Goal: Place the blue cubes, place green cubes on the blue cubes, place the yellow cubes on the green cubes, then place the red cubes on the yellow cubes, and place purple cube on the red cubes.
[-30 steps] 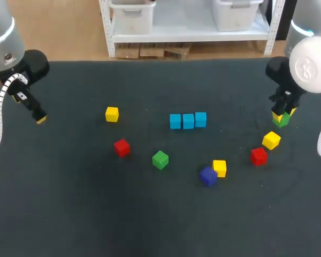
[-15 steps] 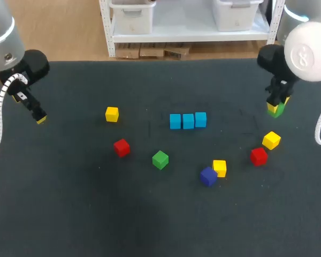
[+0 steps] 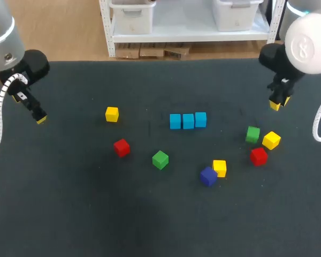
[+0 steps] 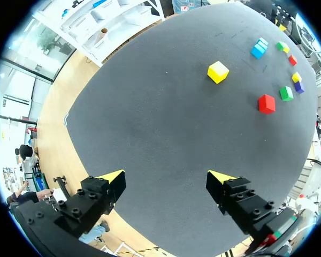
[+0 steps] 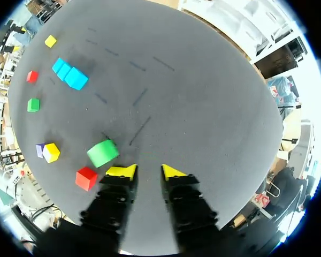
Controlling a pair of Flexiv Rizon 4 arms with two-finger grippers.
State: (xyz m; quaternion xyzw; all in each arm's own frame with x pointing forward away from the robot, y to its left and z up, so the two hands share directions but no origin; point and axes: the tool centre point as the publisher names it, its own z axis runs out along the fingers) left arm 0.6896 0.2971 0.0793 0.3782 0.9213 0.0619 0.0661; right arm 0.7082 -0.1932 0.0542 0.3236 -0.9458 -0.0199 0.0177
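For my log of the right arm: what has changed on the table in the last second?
The right gripper let go of the green cube it carried; the cube now lies on the table beside a yellow cube, nearer the middle. The left gripper, the blue cubes and the other cubes stayed in place.

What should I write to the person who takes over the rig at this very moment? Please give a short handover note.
Left gripper: open, empty, above the bare table at the left side.
Right gripper: nearly closed, empty, at the far right. One green cube lies on the table just ahead of its fingers, a little to one side.
Done: three blue cubes stand in a touching row near the middle. Nothing is on them.
Left: put both greens on the blue row (the second green cube lies in front of it), then the yellow cubes, red cubes and purple cube, all loose on the table.
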